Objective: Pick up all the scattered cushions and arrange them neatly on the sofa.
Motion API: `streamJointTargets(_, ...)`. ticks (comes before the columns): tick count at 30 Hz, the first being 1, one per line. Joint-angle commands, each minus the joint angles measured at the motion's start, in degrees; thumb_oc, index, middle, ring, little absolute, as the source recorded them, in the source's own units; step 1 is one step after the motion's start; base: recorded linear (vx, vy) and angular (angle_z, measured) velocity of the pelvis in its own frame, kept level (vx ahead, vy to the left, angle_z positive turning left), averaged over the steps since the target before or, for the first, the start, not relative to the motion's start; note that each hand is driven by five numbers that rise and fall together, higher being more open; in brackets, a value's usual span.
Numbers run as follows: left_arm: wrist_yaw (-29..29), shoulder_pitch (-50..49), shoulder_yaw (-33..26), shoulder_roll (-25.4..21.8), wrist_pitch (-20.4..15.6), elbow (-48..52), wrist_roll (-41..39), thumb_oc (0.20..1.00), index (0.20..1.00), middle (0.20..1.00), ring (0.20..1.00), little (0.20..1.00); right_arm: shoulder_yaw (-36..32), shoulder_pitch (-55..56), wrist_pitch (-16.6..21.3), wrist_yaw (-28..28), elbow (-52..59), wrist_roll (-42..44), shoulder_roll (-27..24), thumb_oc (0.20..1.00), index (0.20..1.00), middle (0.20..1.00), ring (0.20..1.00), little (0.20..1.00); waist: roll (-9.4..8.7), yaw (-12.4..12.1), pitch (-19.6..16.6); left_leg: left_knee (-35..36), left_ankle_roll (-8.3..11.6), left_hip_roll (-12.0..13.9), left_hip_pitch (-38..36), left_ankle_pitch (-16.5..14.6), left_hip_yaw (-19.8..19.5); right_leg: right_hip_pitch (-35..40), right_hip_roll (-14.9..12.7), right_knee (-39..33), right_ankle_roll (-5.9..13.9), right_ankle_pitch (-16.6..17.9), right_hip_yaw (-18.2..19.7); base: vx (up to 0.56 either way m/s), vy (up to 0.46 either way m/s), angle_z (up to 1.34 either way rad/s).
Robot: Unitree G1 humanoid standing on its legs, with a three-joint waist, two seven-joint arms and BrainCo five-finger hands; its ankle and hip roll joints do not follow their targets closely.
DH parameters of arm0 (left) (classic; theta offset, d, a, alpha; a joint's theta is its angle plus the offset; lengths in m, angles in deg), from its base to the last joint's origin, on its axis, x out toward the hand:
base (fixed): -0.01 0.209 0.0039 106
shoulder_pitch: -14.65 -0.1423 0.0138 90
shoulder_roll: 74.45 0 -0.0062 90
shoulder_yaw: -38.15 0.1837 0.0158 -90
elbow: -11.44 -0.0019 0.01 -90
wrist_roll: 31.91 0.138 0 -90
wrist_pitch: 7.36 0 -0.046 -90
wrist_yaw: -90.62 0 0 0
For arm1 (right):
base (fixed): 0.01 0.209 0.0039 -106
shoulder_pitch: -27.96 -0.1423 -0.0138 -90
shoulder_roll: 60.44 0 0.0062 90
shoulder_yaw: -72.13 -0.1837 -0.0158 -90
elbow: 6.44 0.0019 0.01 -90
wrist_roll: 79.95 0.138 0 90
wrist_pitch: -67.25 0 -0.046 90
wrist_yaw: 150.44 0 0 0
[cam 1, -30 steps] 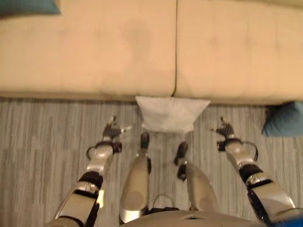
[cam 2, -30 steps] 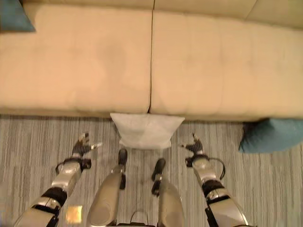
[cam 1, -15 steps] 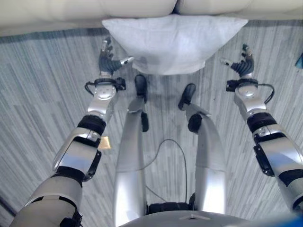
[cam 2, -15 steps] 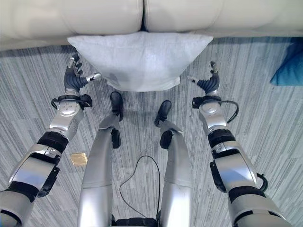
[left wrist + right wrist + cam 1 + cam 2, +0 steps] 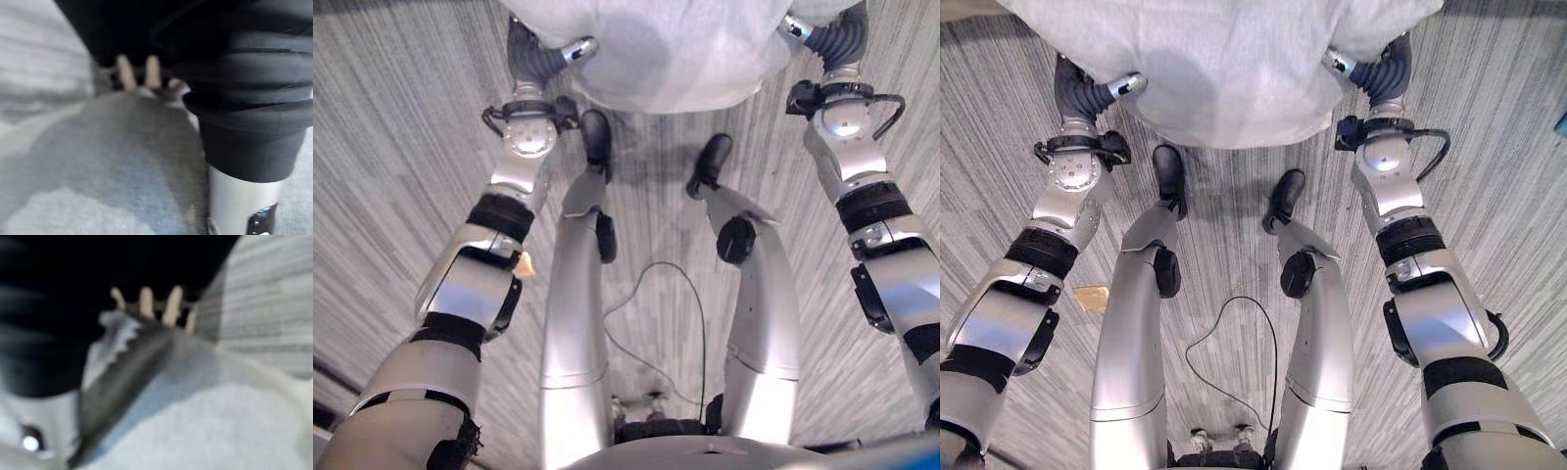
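A pale grey cushion [image 5: 1234, 69] lies on the striped carpet straight ahead, against the sofa's base. My left hand [image 5: 530, 59] is at its left edge, with the thumb lying on the cushion's top. At the opposite edge my right hand [image 5: 837, 44] does the same. In the left wrist view the fingers [image 5: 126, 78] reach out straight past the cushion [image 5: 112, 166] into the dark gap behind it. The right wrist view shows straight fingers [image 5: 145, 303] beyond the cushion [image 5: 205, 426] as well. Neither hand is curled round the cloth.
Grey striped carpet [image 5: 1498, 196] runs on both sides. A small tan scrap [image 5: 1089, 299] lies on the floor by my left arm. A sliver of a teal cushion [image 5: 1563, 122] shows at the far right, and a strip of the sofa's base [image 5: 964, 8] at the top left.
The camera has tipped down and closer, so the sofa has left the picture. Both hands have moved in from beside the cushion to its two edges, thumbs now over it.
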State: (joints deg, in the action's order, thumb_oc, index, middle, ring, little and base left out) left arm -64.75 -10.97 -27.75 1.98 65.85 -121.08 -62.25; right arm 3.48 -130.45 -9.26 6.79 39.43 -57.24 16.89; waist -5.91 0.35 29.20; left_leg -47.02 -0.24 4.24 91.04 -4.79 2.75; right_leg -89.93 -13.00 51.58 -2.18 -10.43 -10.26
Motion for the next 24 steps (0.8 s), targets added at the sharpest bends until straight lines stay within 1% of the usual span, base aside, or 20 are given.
streamJointTargets(1, 0.6, 2.3, 3.3, 4.0, -1.7, -1.6, 3.1, 1.000, 1.000, 1.000, 1.000, 1.000, 7.2, -0.6, 1.4, 1.4, -1.4, -2.3, 7.9, 1.000, 1.000, 1.000, 1.000, 1.000, 1.37, 0.3, -5.9, -2.5, 2.29, -1.3, -1.1, -4.5, -5.8, 1.7, -1.4, -0.1, 8.82, -0.7, 1.0, 0.02, 0.005, -0.06)
streamJointTargets(2, 0.6, 2.4, 3.3, 4.0, -1.8, -1.7, 3.1, 1.000, 1.000, 1.000, 1.000, 1.000, 7.2, -0.7, 1.5, 1.4, -1.5, -2.3, 7.9, 1.000, 1.000, 1.000, 1.000, 1.000, 1.35, 0.4, -5.8, -2.5, 2.28, -1.3, -1.1, -4.5, -5.8, 1.7, -1.4, -0.1, 8.82, -0.6, 1.0, 0.00, 0.000, 0.00)
streamJointTargets(3, 1.1, 3.7, 3.8, 5.5, -1.9, -2.1, 2.9, 1.000, 1.000, 1.000, 1.000, 1.000, 8.3, -2.0, 1.1, 1.6, -2.7, -2.7, 10.5, 1.000, 1.000, 1.000, 1.000, 1.000, 1.51, 0.2, -5.8, -2.3, 2.32, -1.4, -1.1, -4.4, -5.7, 1.6, -1.3, -0.2, 8.75, -0.6, 1.1, 0.00, 0.000, 0.00)
streamJointTargets(4, 1.4, 4.1, 3.5, 6.1, -2.1, -2.3, 2.3, 1.000, 1.000, 1.000, 1.000, 1.000, 8.8, -2.5, 1.0, 1.7, -3.2, -2.7, 11.8, 0.881, 0.881, 0.881, 0.881, 0.881, 1.61, 0.1, -5.7, -2.3, 2.33, -1.5, -1.1, -4.4, -5.8, 1.6, -1.2, -0.1, 8.71, -0.5, 1.2, 0.01, 0.016, 0.05)
streamJointTargets(5, 1.5, 4.4, 3.4, 7.2, -2.5, -2.3, 1.4, 0.545, 0.545, 0.545, 0.545, 0.545, 9.3, -3.0, 1.1, 1.9, -3.8, -2.5, 14.1, 0.241, 0.241, 0.241, 0.241, 0.241, 1.71, 0.0, -5.9, -2.2, 2.40, -1.6, -1.1, -4.3, -6.1, 1.5, -1.1, -0.3, 8.68, -0.4, 1.2, 0.01, 0.006, 0.04)
streamJointTargets(6, 1.7, 4.3, 3.1, 8.0, -3.0, -1.9, 0.5, 0.200, 0.200, 0.200, 0.200, 0.200, 9.5, -3.1, 1.2, 2.1, -4.1, -2.3, 15.9, 0.200, 0.200, 0.200, 0.200, 0.200, 1.81, 0.0, -6.4, -2.2, 2.49, -1.7, -1.1, -4.1, -6.2, 1.6, -0.9, -0.5, 8.65, -0.3, 1.1, 0.01, -0.007, 0.06)
streamJointTargets(8, 2.1, 3.7, 2.1, 9.1, -3.6, -0.8, 0.0, 0.200, 0.200, 0.200, 0.200, 0.200, 9.0, -3.0, 1.7, 2.1, -4.1, -2.3, 17.5, 0.200, 0.200, 0.200, 0.200, 0.200, 2.11, -0.1, -7.7, -1.9, 2.68, -1.8, -1.1, -4.0, -6.4, 1.8, -0.4, -0.8, 8.57, -0.2, 0.9, 0.00, 0.001, 0.06)
streamJointTargets(10, 2.2, 3.0, 1.6, 9.6, -4.0, -0.1, -0.2, 0.200, 0.200, 0.200, 0.200, 0.200, 8.7, -2.6, 2.1, 2.1, -3.7, -2.3, 18.0, 0.200, 0.200, 0.200, 0.200, 0.200, 2.33, 0.0, -8.9, -1.5, 2.82, -1.8, -1.1, -3.8, -6.6, 2.4, -0.3, -1.5, 8.50, 0.0, 0.4, -0.03, 0.012, 0.05)
streamJointTargets(11, 2.0, 1.8, 0.9, 10.0, -4.2, 1.1, -0.2, 0.200, 0.200, 0.200, 0.200, 0.200, 7.9, -1.9, 2.5, 2.2, -2.9, -2.2, 18.0, 0.200, 0.200, 0.200, 0.200, 0.200, 2.69, 0.1, -10.5, -0.8, 2.92, -1.7, -1.2, -3.5, -6.9, 3.3, 0.2, -3.0, 8.50, 0.4, -0.2, -0.05, 0.029, 0.01)
streamJointTargets(12, 1.8, 1.2, 0.6, 10.2, -4.2, 2.2, 0.0, 0.200, 0.200, 0.200, 0.200, 0.200, 7.3, -1.4, 2.8, 2.1, -1.9, -2.1, 17.8, 0.200, 0.200, 0.200, 0.200, 0.200, 2.88, 0.1, -11.2, 0.0, 2.98, -1.7, -1.7, -3.2, -6.9, 4.2, 0.5, -3.8, 8.51, 0.5, -0.6, -0.09, 0.018, -0.02)
streamJointTargets(13, 1.4, -0.7, 0.0, 10.8, -4.2, 4.3, 0.2, 0.200, 0.200, 0.200, 0.200, 0.200, 5.9, 0.1, 3.3, 2.0, 0.0, -1.6, 17.3, 0.200, 0.200, 0.200, 0.200, 0.200, 2.93, 0.2, -11.9, 2.9, 3.13, -1.5, -5.0, -2.8, -6.7, 7.6, 1.0, -6.2, 8.60, 1.0, -1.4, -0.09, 0.009, -0.01)
streamJointTargets(14, 1.2, -1.5, -0.3, 11.0, -4.3, 5.1, 0.3, 0.200, 0.200, 0.200, 0.200, 0.200, 5.3, 0.8, 3.6, 2.1, 0.9, -1.4, 17.0, 0.200, 0.200, 0.200, 0.200, 0.200, 2.87, 0.4, -12.0, 3.7, 3.18, -1.4, -6.3, -2.7, -6.6, 9.1, 1.1, -7.2, 8.59, 1.1, -1.7, -0.13, -0.002, 0.02)
streamJointTargets(15, 0.5, -4.2, -1.0, 11.8, -4.4, 8.0, 1.0, 0.200, 0.200, 0.200, 0.200, 0.200, 3.6, 3.2, 4.5, 2.4, 3.9, -1.0, 15.9, 0.200, 0.200, 0.200, 0.200, 0.200, 2.87, 0.5, -12.3, 7.3, 3.51, -1.5, -10.9, -2.1, -6.4, 13.3, 1.7, -9.9, 8.63, 1.8, -2.4, -0.11, 0.004, 0.06)
streamJointTargets(17, -0.2, -8.0, -1.3, 12.4, -4.5, 10.7, 1.4, 0.200, 0.200, 0.200, 0.200, 0.200, 2.6, 6.6, 4.9, 2.8, 7.6, -1.0, 15.4, 0.200, 0.200, 0.200, 0.200, 0.200, 2.92, 0.5, -11.9, 10.4, 3.64, -1.3, -16.2, -1.7, -6.4, 18.6, 2.1, -13.0, 8.67, 2.6, -2.8, -0.10, 0.018, 0.07)
streamJointTargets(18, -1.4, -11.6, -2.3, 12.7, -4.4, 14.2, 2.6, 0.200, 0.200, 0.200, 0.200, 0.200, 1.5, 10.4, 5.3, 3.4, 10.4, -1.6, 14.5, 0.200, 0.200, 0.200, 0.200, 0.200, 2.92, 0.4, -11.9, 13.2, 4.22, -1.3, -20.9, -1.2, -6.4, 23.1, 2.3, -15.7, 8.70, 3.1, -3.5, -0.07, 0.015, 0.00)
streamJointTargets(19, -1.8, -13.6, -2.4, 12.7, -4.5, 15.8, 3.0, 0.200, 0.200, 0.200, 0.200, 0.200, 0.9, 12.3, 5.6, 3.9, 12.1, -1.6, 14.2, 0.200, 0.200, 0.200, 0.200, 0.200, 2.91, 0.4, -11.9, 14.5, 4.37, -1.2, -23.3, -1.1, -6.5, 25.4, 2.3, -17.2, 8.69, 3.4, -3.6, -0.03, -0.001, -0.03)
streamJointTargets(20, -3.6, -20.1, -2.8, 13.3, -4.6, 20.4, 4.3, 0.200, 0.200, 0.200, 0.200, 0.200, -0.5, 18.9, 6.1, 5.2, 16.4, -2.6, 13.4, 0.200, 0.200, 0.200, 0.200, 0.200, 2.86, 0.0, -12.4, 18.3, 5.04, -1.0, -30.6, -0.7, -6.6, 32.8, 2.1, -21.4, 8.83, 4.0, -4.1, 0.00, 0.000, 0.00)
streamJointTargets(21, -3.6, -20.3, -2.7, 13.4, -4.5, 20.5, 4.4, 0.200, 0.200, 0.200, 0.200, 0.200, -0.5, 19.2, 6.0, 5.2, 16.6, -2.6, 13.4, 0.200, 0.200, 0.200, 0.200, 0.200, 2.86, -0.1, -12.2, 18.5, 5.04, -0.9, -31.1, -0.6, -6.6, 33.2, 2.2, -21.6, 8.84, 4.1, -4.1, 0.00, 0.000, 0.00)
streamJointTargets(23, -4.7, -24.3, -3.2, 13.6, -4.4, 22.5, 5.3, 0.200, 0.200, 0.200, 0.200, 0.200, -1.7, 23.5, 6.2, 5.9, 18.4, -3.4, 12.9, 0.200, 0.200, 0.200, 0.200, 0.200, 2.78, -0.5, -12.7, 21.6, 5.48, -1.2, -36.8, -0.1, -6.8, 38.5, 2.1, -24.4, 9.03, 4.3, -4.8, -0.04, -0.003, 0.03)
streamJointTargets(24, -5.5, -26.8, -3.5, 13.5, -4.6, 23.4, 5.3, 0.200, 0.200, 0.200, 0.200, 0.200, -2.3, 26.3, 6.5, 6.4, 20.0, -3.3, 13.1, 0.200, 0.200, 0.200, 0.200, 0.200, 2.71, -0.8, -12.9, 24.3, 5.46, -1.5, -40.0, 2.0, -6.6, 41.7, 2.2, -27.2, 8.80, 6.3, -5.6, -0.04, 0.005, 0.06)
